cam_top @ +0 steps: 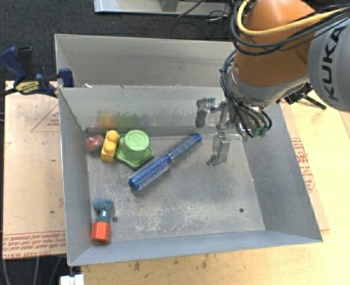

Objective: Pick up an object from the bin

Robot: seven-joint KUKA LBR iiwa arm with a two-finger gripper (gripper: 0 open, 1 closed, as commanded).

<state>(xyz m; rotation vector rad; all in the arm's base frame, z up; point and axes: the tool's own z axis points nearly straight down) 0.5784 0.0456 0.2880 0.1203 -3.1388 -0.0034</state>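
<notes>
Tool (215, 136) on KUKA-marked arm (335, 52), near blue hairbrush (163, 164)

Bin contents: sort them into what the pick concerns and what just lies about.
Job: two-finger gripper, open and empty; blue bristled plastic brush, its handle end nearest the gripper; grey metal bin.
Lying about: green round plastic cap; yellow plastic block; small red piece; orange-and-blue plastic toy.

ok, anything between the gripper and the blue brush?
Nothing visible. The gripper hangs open just right of the handle end of the brush, with only bare bin floor between them. The green cap and yellow block sit by the bristle end, on the far side from the gripper.
</notes>
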